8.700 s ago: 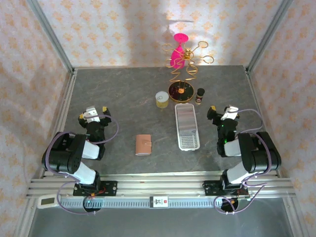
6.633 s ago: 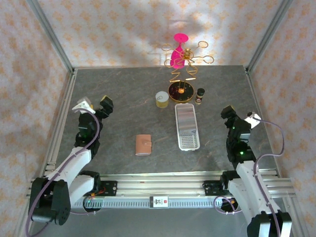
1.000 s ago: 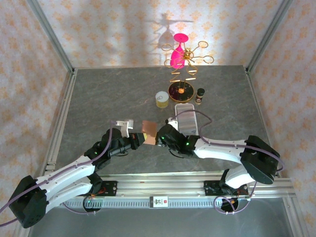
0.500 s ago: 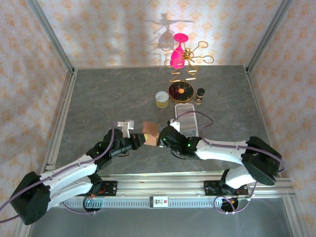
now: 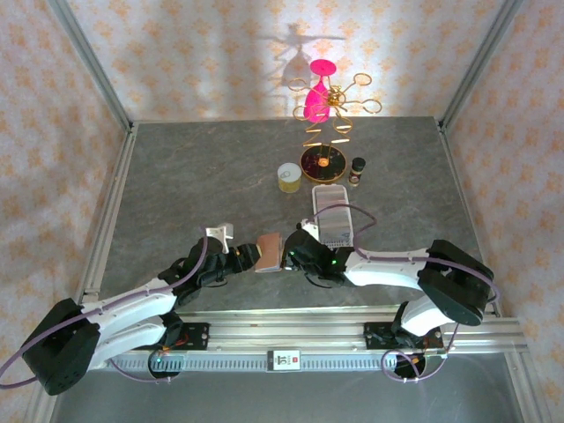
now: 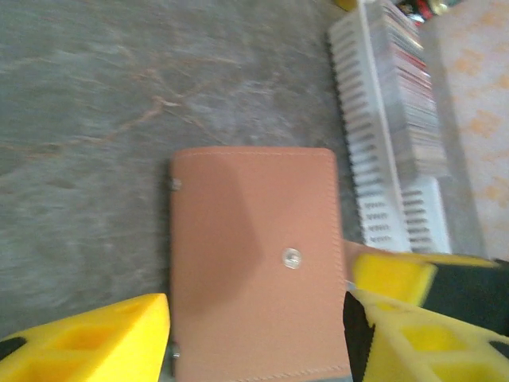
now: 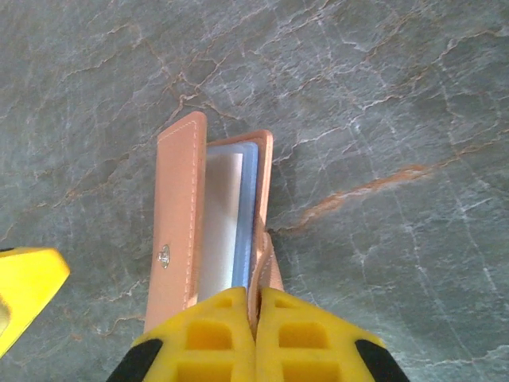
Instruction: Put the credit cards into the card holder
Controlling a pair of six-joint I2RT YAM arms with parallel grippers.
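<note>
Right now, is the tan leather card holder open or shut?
Partly open. The tan leather card holder gapes at one edge, pale lining showing; the right gripper pinches its back leaf.

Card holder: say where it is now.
Top view: the card holder is front-centre, between the left gripper and the right gripper, left of the white tray.

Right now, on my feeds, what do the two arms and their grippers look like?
The left arm and right arm both have glossy white link shells joined by black joints, each trailed by a thin purple cable. The left gripper and right gripper carry blocky bright yellow plastic fingers with square moulded recesses, on black mounts.
</note>
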